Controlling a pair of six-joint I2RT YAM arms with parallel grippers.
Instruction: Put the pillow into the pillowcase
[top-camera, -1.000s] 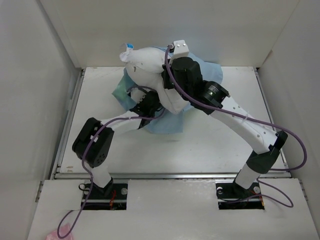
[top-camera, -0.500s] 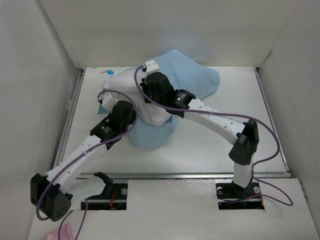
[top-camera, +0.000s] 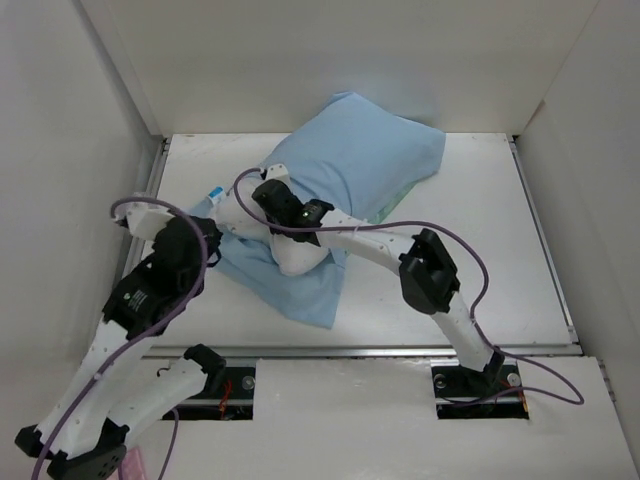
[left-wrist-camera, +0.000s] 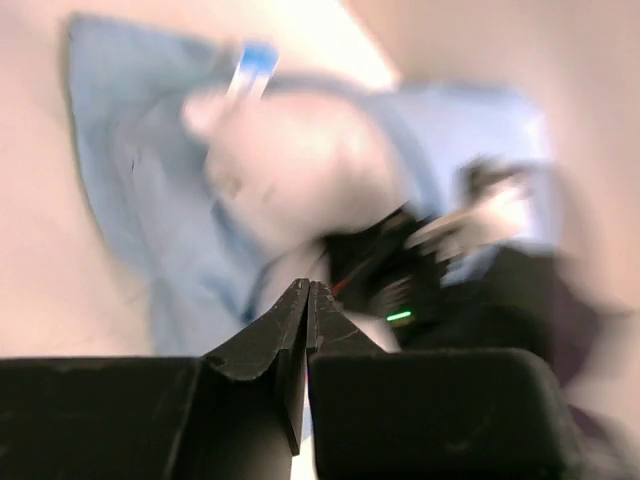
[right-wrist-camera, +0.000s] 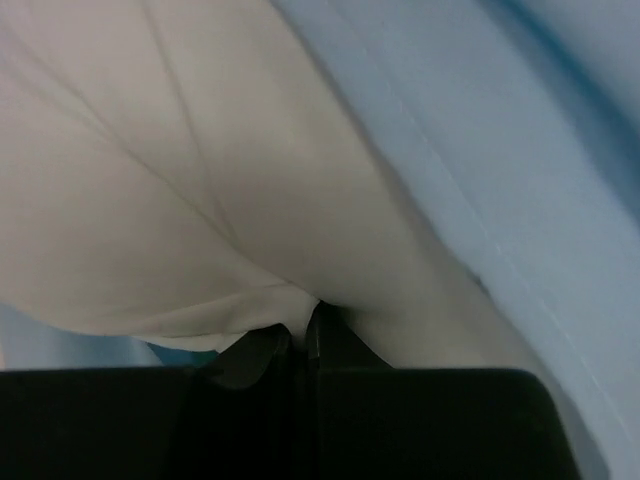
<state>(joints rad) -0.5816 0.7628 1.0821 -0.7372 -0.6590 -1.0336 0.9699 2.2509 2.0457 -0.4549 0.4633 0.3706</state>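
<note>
The light-blue pillowcase (top-camera: 365, 150) bulges at the back of the table, and a flat flap of it reaches toward the front. The white pillow (top-camera: 292, 256) sticks out of it at the left, its blue tag (top-camera: 214, 193) showing. My right gripper (right-wrist-camera: 305, 325) is shut on a fold of the white pillow (right-wrist-camera: 180, 200), with the pillowcase (right-wrist-camera: 520, 130) beside it. Seen from above, that gripper (top-camera: 283, 222) sits on the exposed pillow end. My left gripper (top-camera: 205, 233) hangs shut and empty just left of the pillow. Its wrist view is blurred, with its fingertips (left-wrist-camera: 308, 287) together.
White walls close in the table (top-camera: 450, 270) on the left, back and right. The right arm's elbow (top-camera: 428, 270) is bent over the table's right side. A metal rail (top-camera: 400, 350) runs along the front edge. Purple cables loop off both arms.
The left arm has pulled back to the near left, off the pillow. The right arm has swung left and lower with the pillow, and the pillowcase now covers more of it.
</note>
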